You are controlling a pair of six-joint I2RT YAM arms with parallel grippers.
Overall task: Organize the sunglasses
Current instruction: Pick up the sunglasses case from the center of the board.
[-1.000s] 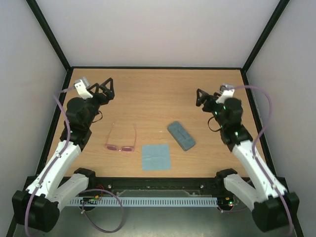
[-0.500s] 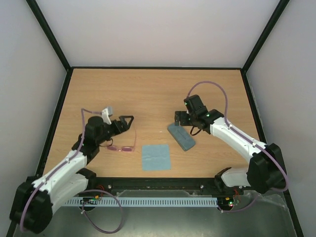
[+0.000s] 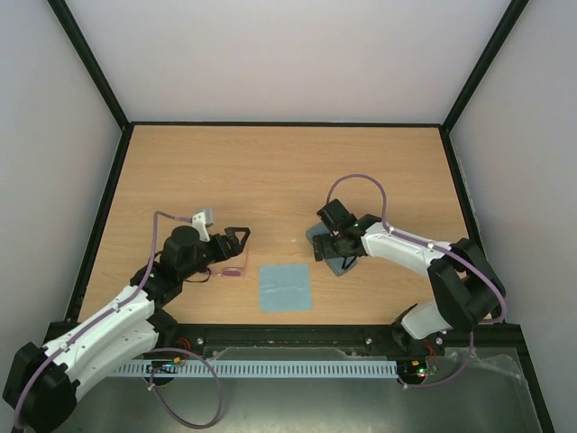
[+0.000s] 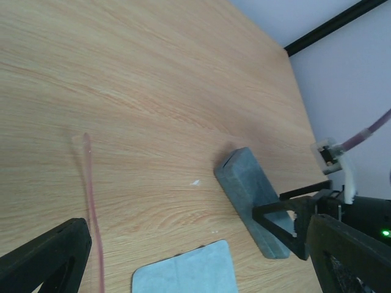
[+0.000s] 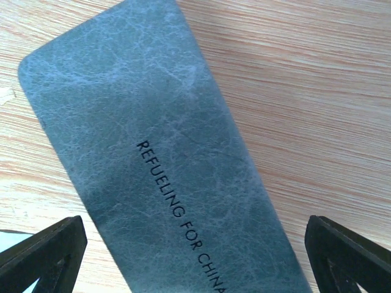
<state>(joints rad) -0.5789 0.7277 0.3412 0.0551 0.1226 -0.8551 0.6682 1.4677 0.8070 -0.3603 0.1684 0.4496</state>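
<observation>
The sunglasses (image 3: 231,271) are a thin pink pair lying on the wooden table (image 3: 270,171), partly hidden under my left gripper (image 3: 239,240). That gripper is open and low just above them. In the left wrist view one pink temple arm (image 4: 91,207) lies between the open fingers (image 4: 46,262). The blue-grey case (image 3: 340,265) lies closed to the right. My right gripper (image 3: 334,250) is open and hovers right over it. In the right wrist view the case (image 5: 165,165) fills the space between the spread fingers (image 5: 43,259).
A light blue square cloth (image 3: 285,287) lies flat near the front edge between the sunglasses and the case, and shows in the left wrist view (image 4: 186,271). Black frame rails and pale walls bound the table on three sides.
Both arms have swung down from the raised back positions. The left gripper has come down over the sunglasses and the right gripper over the case. Sunglasses, case and cloth have not moved.
</observation>
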